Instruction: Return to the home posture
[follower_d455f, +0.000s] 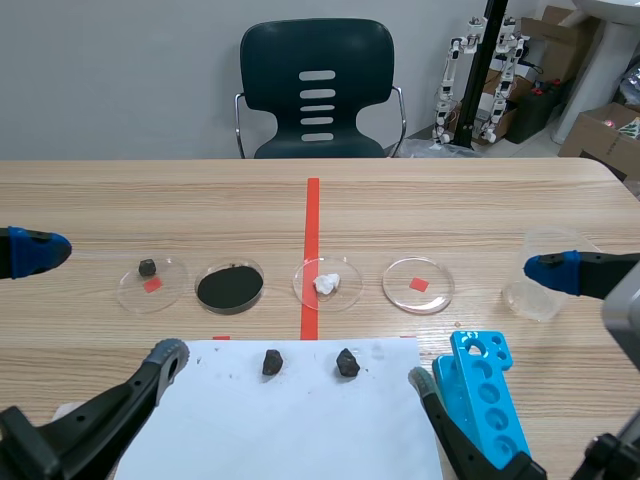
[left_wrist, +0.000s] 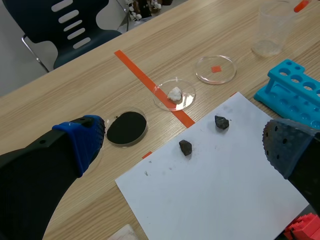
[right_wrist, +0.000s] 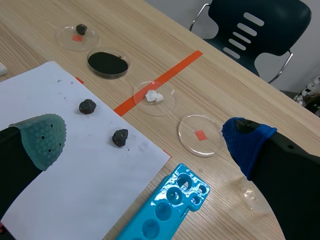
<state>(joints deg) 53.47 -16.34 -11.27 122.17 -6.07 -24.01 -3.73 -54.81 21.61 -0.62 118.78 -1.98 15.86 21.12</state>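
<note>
We see left claw (left_wrist: 184, 144) spread wide, gripping nothing, hanging low above white paper sheet (left_wrist: 215, 185) at near edge of counter (left_wrist: 60, 100). Right claw (right_wrist: 144, 137) equally wide apart, empty, above sheet corner and blue rack (right_wrist: 175, 200). One dark stone (follower_d455f: 272, 362) and second stone (follower_d455f: 347, 362) lie on sheet between claws, untouched. Dishes (follower_d455f: 417, 300) in row beyond; plastic cup (follower_d455f: 530, 300) behind right claw's outer finger.

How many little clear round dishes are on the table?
4, in one row: left dish with a dark lump, second dish with black powder, third dish with white bits, right dish empty.
</note>
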